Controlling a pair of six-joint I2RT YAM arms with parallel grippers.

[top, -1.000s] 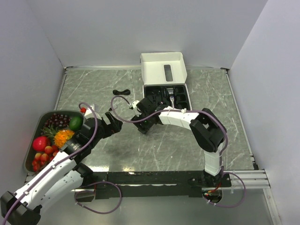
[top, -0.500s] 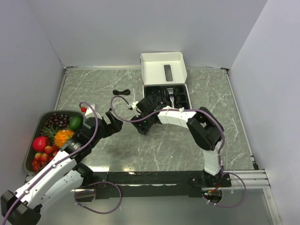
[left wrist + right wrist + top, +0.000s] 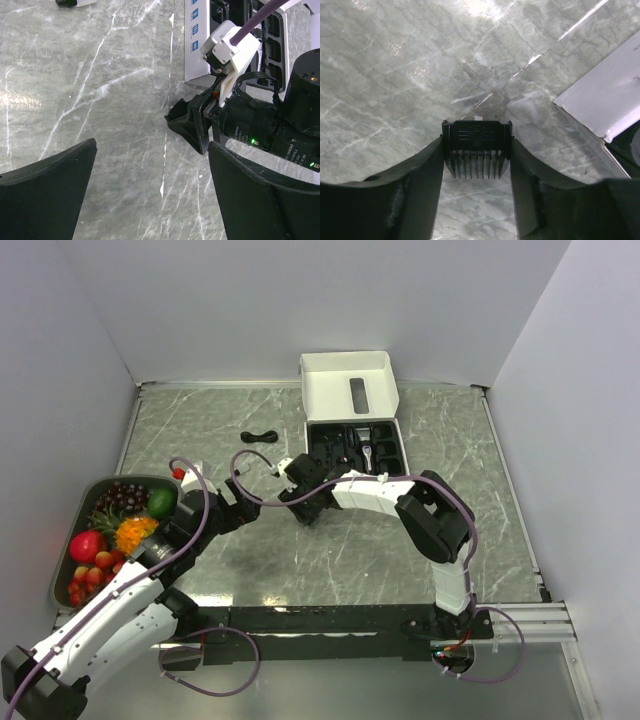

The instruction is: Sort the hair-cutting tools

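My right gripper (image 3: 476,150) is shut on the small black comb guard (image 3: 477,134), teeth pointing back toward the wrist, over the marble table. In the top view this gripper (image 3: 303,508) is left of the open white box (image 3: 348,390). The box's black insert holds the black-and-silver clipper (image 3: 368,450). The coiled black cable (image 3: 258,435) lies on the table left of the box. My left gripper (image 3: 245,508) is open and empty; in its wrist view (image 3: 152,145) it faces the right gripper (image 3: 186,125).
A dark tray (image 3: 58,562) of colourful fruit sits at the left edge beside my left arm. The small white and red item (image 3: 183,472) by its far corner is part of my left gripper. The box corner shows in the right wrist view (image 3: 605,105). White walls close in three sides.
My right gripper has closed on the comb guard. The left arm has not moved.
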